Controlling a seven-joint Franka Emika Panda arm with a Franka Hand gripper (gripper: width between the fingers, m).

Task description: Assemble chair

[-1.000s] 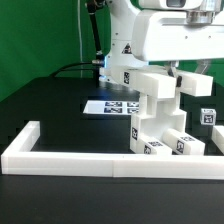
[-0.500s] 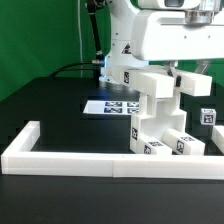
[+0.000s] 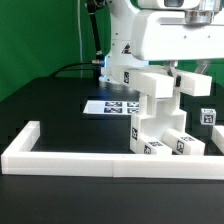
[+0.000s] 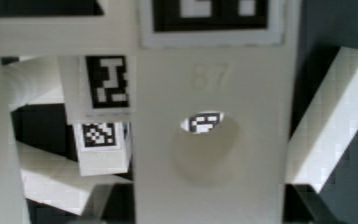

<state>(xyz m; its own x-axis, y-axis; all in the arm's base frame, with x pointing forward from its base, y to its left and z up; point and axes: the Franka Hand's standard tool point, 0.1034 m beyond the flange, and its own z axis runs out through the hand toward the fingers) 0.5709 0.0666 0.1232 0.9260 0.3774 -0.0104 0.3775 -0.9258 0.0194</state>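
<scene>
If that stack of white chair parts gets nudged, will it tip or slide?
The stack looks rigid: blocky, straight-edged pieces, so probably no flex. It is tall with an overhanging top piece, so a sideways push may tip it. The white rail on its camera side would likely block sliding there.

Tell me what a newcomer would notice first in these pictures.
First, the stack of white chair parts with black marker tags, at the exterior view's right, beneath the white robot arm. Next, the low white wall running along the front of the black table, and the marker board lying flat behind it.
</scene>
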